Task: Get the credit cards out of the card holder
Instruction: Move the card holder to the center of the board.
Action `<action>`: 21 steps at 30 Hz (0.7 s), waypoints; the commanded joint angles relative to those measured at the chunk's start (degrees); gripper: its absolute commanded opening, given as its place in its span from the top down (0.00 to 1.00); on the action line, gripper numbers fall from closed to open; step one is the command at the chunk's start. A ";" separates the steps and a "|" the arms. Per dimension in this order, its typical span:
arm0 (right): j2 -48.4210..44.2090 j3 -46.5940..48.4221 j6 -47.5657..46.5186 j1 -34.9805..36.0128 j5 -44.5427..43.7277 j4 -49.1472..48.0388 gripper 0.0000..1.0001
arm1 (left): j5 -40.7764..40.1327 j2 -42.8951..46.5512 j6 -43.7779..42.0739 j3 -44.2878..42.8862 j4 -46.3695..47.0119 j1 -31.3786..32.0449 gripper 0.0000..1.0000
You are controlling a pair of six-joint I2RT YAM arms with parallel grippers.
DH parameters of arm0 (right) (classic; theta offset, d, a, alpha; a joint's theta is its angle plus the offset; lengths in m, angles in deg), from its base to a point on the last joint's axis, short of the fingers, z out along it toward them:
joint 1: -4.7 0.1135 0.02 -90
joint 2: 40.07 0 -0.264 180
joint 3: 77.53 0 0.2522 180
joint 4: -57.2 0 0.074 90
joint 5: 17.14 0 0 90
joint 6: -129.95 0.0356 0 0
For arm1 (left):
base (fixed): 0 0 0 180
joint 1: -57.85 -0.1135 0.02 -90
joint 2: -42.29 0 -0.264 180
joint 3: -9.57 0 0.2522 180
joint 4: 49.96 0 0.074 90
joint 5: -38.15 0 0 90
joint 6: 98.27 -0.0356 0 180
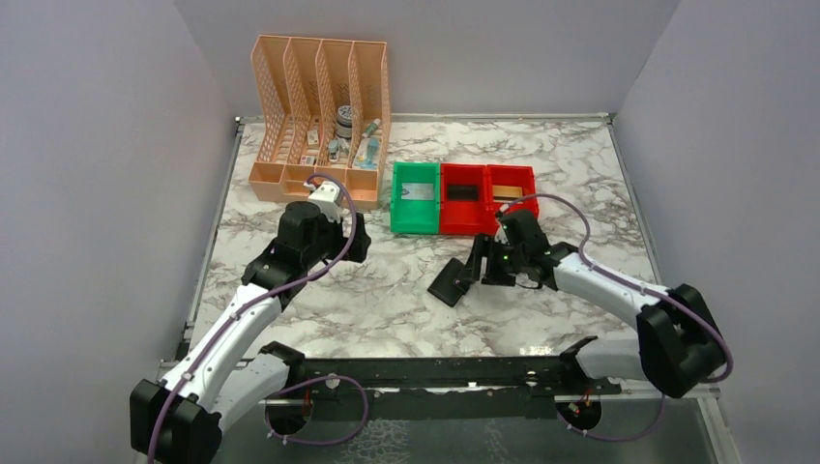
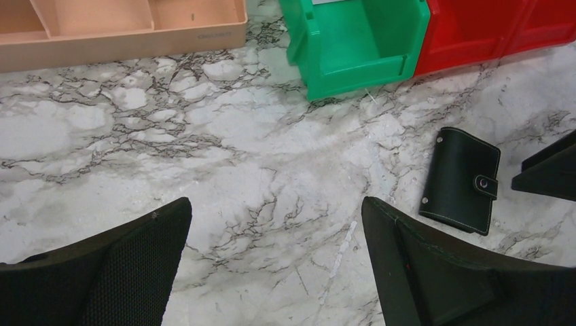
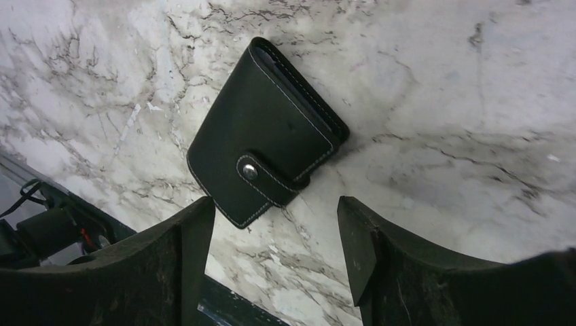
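Note:
The card holder (image 3: 261,139), a small black wallet with white stitching, lies folded flat on the marble with its snap tab fastened. It also shows in the top view (image 1: 451,282) and in the left wrist view (image 2: 459,178). The credit cards are hidden inside it. My right gripper (image 3: 275,210) is open just beside the card holder's tab end, with only marble between its fingers; in the top view the right gripper (image 1: 481,263) is at the holder's right. My left gripper (image 2: 275,210) is wide open and holds nothing, well left of the holder (image 1: 356,244).
A green bin (image 1: 416,198) and two red bins (image 1: 486,198) stand in a row behind the holder; a flat tan thing lies in the right one. A peach lattice organizer (image 1: 319,116) with small items stands at the back left. A black rail (image 1: 435,372) runs along the near edge.

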State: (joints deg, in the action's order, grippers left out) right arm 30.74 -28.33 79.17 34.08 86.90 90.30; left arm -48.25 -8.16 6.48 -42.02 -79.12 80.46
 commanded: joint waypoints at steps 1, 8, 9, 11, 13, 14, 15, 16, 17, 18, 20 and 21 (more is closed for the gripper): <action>6.98 4.81 1.12 2.19 1.14 -4.50 0.34 | -4.87 -0.71 1.99 -4.29 -4.29 -0.56 0.01; 12.63 8.95 -0.26 6.29 -12.00 2.61 0.34 | -7.59 2.58 2.64 -2.07 -3.22 -0.67 0.01; 13.20 8.87 -0.93 6.71 -11.58 2.34 0.34 | -7.55 2.55 2.66 -2.06 -2.91 -0.72 0.01; 14.83 9.45 -2.12 7.18 -10.09 1.93 0.34 | -7.56 2.05 2.51 -2.27 -2.84 -0.75 0.01; 17.12 10.48 -3.75 7.71 -8.31 1.60 0.34 | -7.29 1.29 2.25 -2.56 -2.80 -0.79 0.01; 18.32 11.31 -4.37 8.29 -8.17 1.86 0.35 | -7.17 0.85 2.22 -2.60 -2.80 -0.84 0.01; 19.37 12.12 -5.38 9.16 -8.19 2.03 0.36 | -6.98 0.60 2.22 -2.68 -2.94 -0.86 0.01; 20.36 12.96 -6.58 10.05 -8.11 2.00 0.37 | -6.81 0.49 2.29 -2.69 -2.93 -0.82 0.01; 21.37 13.88 -7.68 11.08 -8.41 2.37 0.37 | -6.75 0.39 2.38 -2.65 -2.90 -0.86 0.01; 22.21 14.90 -8.93 12.11 -8.65 2.66 0.38 | -6.70 0.36 2.39 -2.61 -2.90 -0.96 0.01; 23.60 16.35 -11.94 13.99 -7.97 2.30 0.40 | -6.82 0.28 2.40 -2.61 -2.94 -0.95 0.01; 24.18 16.90 -13.05 14.63 -7.70 2.32 0.41 | -6.77 0.21 2.40 -2.61 -2.96 -0.99 0.01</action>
State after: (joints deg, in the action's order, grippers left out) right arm 51.98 -13.75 72.61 45.45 78.99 91.85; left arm -54.13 -7.99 8.55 -44.23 -82.29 79.94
